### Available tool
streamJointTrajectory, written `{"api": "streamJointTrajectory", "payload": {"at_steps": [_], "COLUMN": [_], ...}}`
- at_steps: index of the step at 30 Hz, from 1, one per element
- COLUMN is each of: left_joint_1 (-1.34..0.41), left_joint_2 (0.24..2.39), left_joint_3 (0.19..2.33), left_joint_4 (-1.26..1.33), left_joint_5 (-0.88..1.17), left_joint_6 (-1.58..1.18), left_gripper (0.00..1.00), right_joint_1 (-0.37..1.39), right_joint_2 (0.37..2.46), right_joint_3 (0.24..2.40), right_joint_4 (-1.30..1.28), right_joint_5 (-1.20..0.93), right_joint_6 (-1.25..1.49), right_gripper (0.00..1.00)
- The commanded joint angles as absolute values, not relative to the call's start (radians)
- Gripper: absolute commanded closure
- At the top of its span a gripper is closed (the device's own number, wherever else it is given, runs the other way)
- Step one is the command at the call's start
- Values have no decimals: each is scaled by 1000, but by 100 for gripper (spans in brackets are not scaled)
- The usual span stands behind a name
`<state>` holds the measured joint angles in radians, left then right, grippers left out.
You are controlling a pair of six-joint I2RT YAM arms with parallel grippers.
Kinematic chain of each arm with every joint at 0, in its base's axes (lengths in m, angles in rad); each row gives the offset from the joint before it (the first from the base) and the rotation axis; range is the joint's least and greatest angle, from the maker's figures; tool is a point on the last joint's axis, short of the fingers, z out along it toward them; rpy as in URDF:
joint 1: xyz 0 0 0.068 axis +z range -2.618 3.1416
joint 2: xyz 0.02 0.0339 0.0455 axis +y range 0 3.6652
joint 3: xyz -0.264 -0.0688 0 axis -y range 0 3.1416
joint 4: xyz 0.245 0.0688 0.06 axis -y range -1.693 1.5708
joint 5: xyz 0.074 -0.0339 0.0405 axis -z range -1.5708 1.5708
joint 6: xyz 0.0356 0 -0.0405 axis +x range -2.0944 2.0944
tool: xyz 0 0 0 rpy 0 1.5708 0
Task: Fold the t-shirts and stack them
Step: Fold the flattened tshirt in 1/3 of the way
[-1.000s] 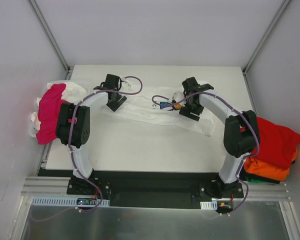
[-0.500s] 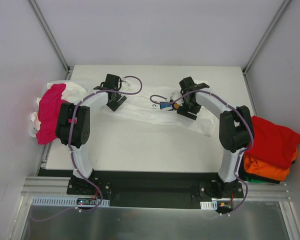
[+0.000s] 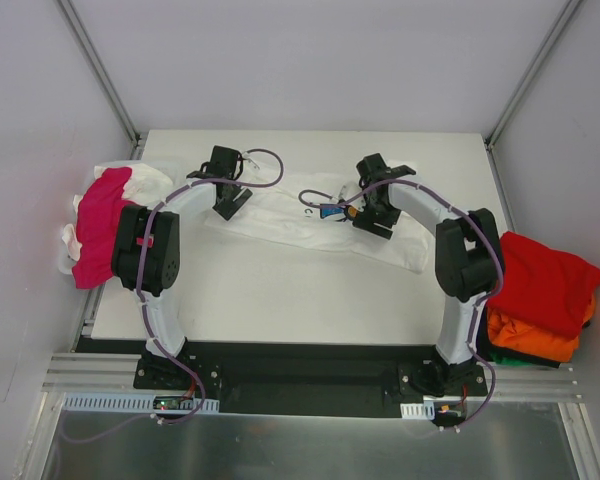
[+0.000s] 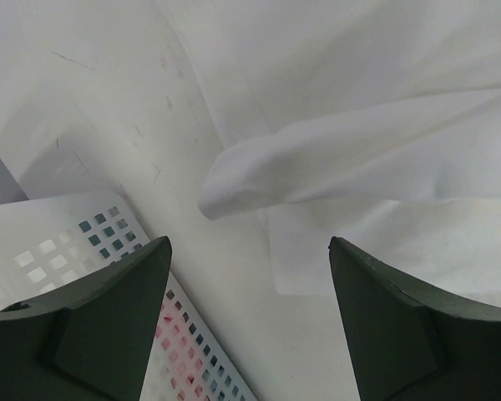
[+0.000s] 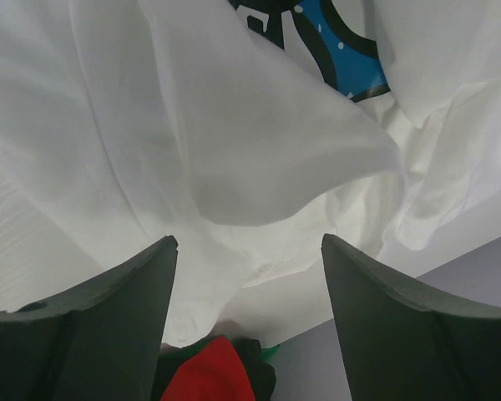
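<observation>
A white t-shirt with a blue print (image 3: 310,225) lies crumpled across the middle of the table. My left gripper (image 3: 227,205) is open and empty over its left end; the left wrist view shows a folded white edge (image 4: 317,159) ahead of the fingers. My right gripper (image 3: 370,222) is open and empty over the shirt's right part; the right wrist view shows a raised white fold (image 5: 259,150) and the blue print (image 5: 334,42). A magenta-pink shirt (image 3: 98,225) lies on white ones at the left edge. Red (image 3: 545,280) and orange (image 3: 535,340) shirts lie piled at the right edge.
A perforated white basket (image 4: 67,242) stands by the table's left edge under the pink shirt. A green and a dark cloth (image 3: 495,352) lie under the right pile. Grey walls and metal posts enclose the table (image 3: 280,300).
My right arm has shifted slightly left and back over the white shirt, its elbow swinging left. The left arm has not moved.
</observation>
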<state>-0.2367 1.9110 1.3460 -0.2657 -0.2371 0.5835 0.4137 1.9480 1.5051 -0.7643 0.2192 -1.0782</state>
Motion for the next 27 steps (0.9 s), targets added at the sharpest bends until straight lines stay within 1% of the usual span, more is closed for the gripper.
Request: {"api": "streamJointTrajectory", "payload": {"at_steps": [1,6,13,16,17,22,25,27], "left_joint_1": [-242,-241,-239,-239,-239,-238,-239,-238], "left_joint_2": [1873,1876,1881,1881,1881,1882,1884,1884], "left_joint_3": [1370,1353,1348,1344,1341,1335,1333,1330], "left_joint_4": [-252,-241,-232,-232,-230,-227,-224,-225], "left_joint_5": [-262,-271,-279,-281,-281,-285,-285,-287], "left_joint_6": [565,568,575,577,577,580,577,580], "left_gripper": [23,23,23,23,23,23,23,23], "right_joint_1": [419,419,420,420,419,420,420,422], "right_joint_2": [1968,1990,2025,2042,2043,2049,2057,2060], "right_joint_3": [1542,1563,1597,1606,1608,1606,1606,1605], "right_joint_4": [-762,-759,-759,-761,-761,-762,-762,-764], "right_joint_5": [209,203,192,189,187,176,173,175], "right_joint_6": [-1080,-1080,-1077,-1077,-1075,-1072,-1069,-1071], "right_gripper": [28,36,42,46,49,54,59,65]}}
